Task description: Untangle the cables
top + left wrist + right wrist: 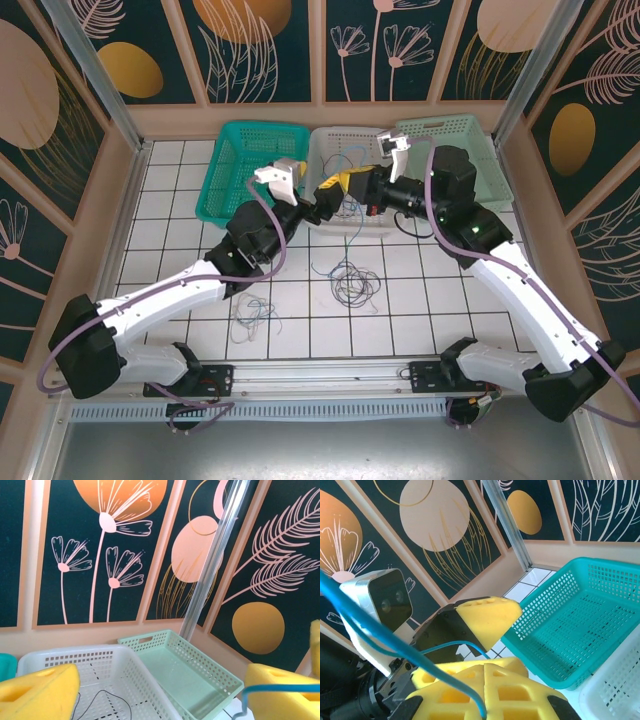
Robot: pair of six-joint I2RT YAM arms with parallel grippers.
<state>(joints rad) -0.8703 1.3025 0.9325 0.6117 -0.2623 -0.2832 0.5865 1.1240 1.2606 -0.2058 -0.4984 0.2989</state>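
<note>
A blue cable runs from the upper left of the right wrist view down into my right gripper, which is shut on it. My left gripper stands wide open facing it, and the same blue cable crosses its right yellow finger. Both grippers meet above the white basket, the left gripper just left of the right gripper. A dark and blue cable tangle lies on the tiles. A pale cable lies nearer the left arm. A thin black cable lies in the white basket.
A teal basket stands left of the white one and a mint basket stands right of it, all against the back wall. Metal posts and patterned wall panels enclose the tiled table.
</note>
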